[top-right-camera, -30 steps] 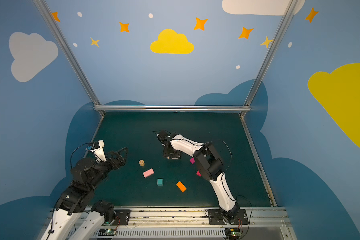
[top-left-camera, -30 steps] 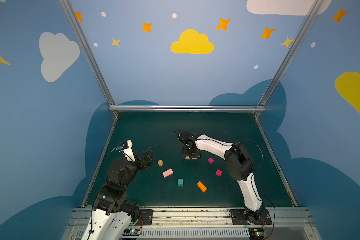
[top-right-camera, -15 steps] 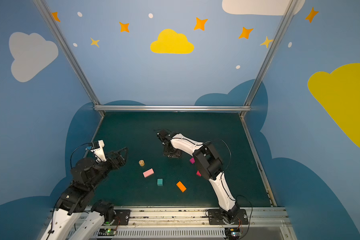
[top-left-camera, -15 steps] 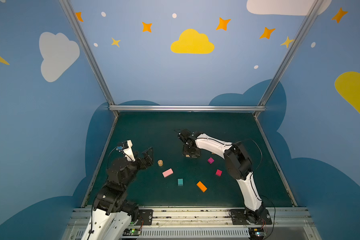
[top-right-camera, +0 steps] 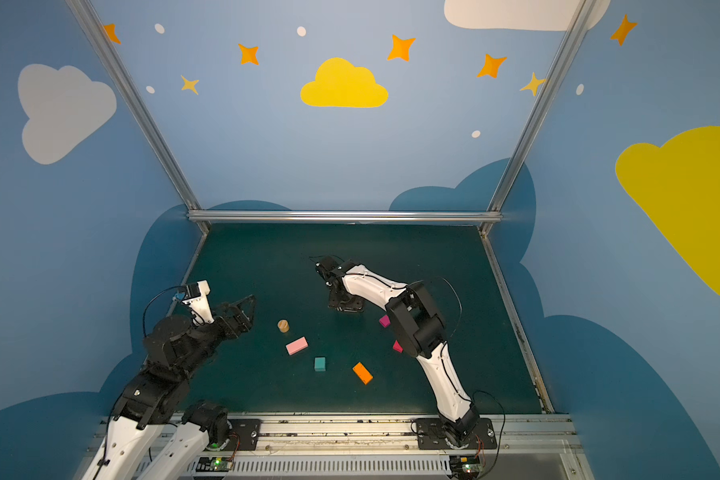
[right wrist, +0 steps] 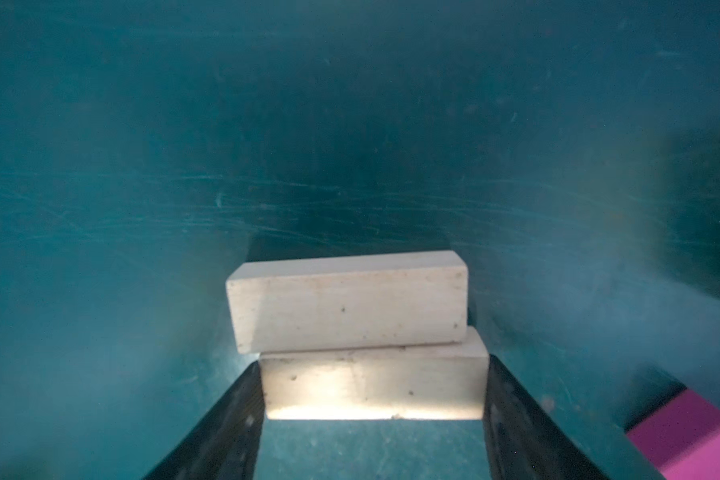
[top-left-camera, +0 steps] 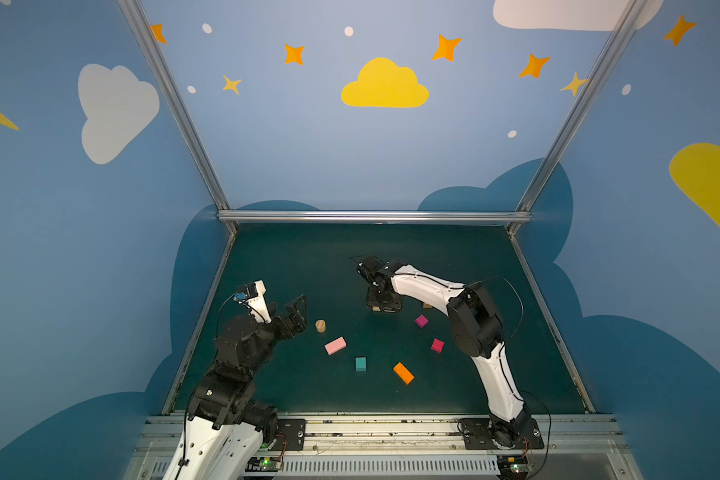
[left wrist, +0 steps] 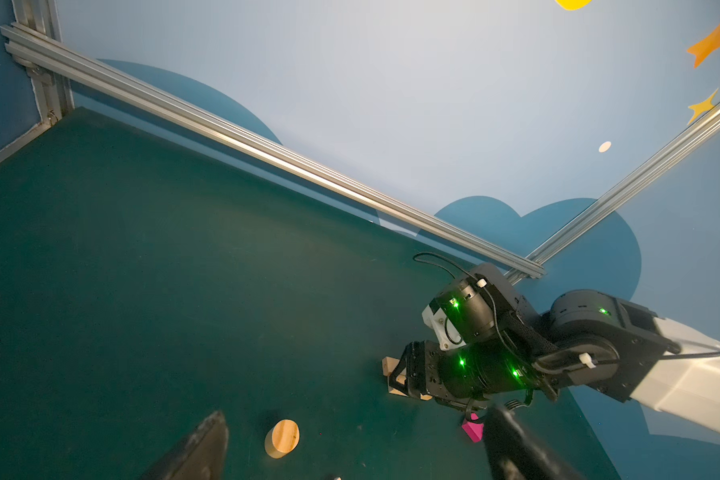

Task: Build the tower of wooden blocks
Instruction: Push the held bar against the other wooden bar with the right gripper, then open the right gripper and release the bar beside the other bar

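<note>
no change: right gripper [right wrist: 373, 370] still clamps a tan block [right wrist: 373, 388], left gripper [left wrist: 358, 419] wide open.

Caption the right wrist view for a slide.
Right gripper closed on a tan oblong, a second tan oblong alongside.

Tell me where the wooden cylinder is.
In both top views the cylinder stands on the table left of centre, between the open left gripper and the pink block.

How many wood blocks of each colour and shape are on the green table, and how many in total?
Tan wood oblong blocks: 3 (one mostly hidden)
Tan wood cylinder: 1
Pink oblong block: 1
Orange oblong block: 1
Teal cube: 1
Magenta cube: 1
Red cube: 1
Total: 9
</note>
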`<action>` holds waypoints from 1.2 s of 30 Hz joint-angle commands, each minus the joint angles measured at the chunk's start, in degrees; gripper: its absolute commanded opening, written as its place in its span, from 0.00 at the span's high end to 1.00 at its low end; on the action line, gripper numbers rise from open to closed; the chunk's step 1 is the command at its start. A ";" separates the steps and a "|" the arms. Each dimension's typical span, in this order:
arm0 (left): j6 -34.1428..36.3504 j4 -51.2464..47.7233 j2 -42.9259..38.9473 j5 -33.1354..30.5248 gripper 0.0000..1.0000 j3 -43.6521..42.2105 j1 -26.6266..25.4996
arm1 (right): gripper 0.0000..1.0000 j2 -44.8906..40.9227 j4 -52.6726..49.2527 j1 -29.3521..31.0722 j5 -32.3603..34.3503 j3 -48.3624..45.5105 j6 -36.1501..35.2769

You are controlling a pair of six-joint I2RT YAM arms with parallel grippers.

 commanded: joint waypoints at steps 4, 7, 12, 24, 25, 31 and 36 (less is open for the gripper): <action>0.99 1.25 -0.02 -0.54 0.05 -0.19 -0.12 | 0.36 1.77 -1.24 -0.09 -0.10 1.14 0.14; 1.01 1.27 -0.09 -0.56 0.05 -0.12 -0.12 | 0.36 1.97 -1.45 -0.12 -0.01 1.31 0.12; 0.96 1.25 -0.15 -0.55 0.05 -0.20 -0.12 | 0.36 2.25 -1.43 0.05 -0.35 1.54 0.20; 0.94 1.16 -0.54 -0.73 0.05 -0.36 -0.12 | 0.33 2.44 -1.36 0.13 -0.55 1.54 0.56; 0.91 1.16 -0.53 -0.73 0.05 -0.34 -0.10 | 0.32 2.57 -1.33 0.07 -0.58 1.55 0.55; 0.83 1.15 -0.74 -0.77 0.05 -0.53 -0.13 | 0.27 2.69 -1.59 0.12 -0.57 1.54 0.64; 0.77 1.10 -0.76 -0.88 0.05 -0.46 -0.12 | 0.23 2.69 -1.60 0.01 -0.43 1.54 0.73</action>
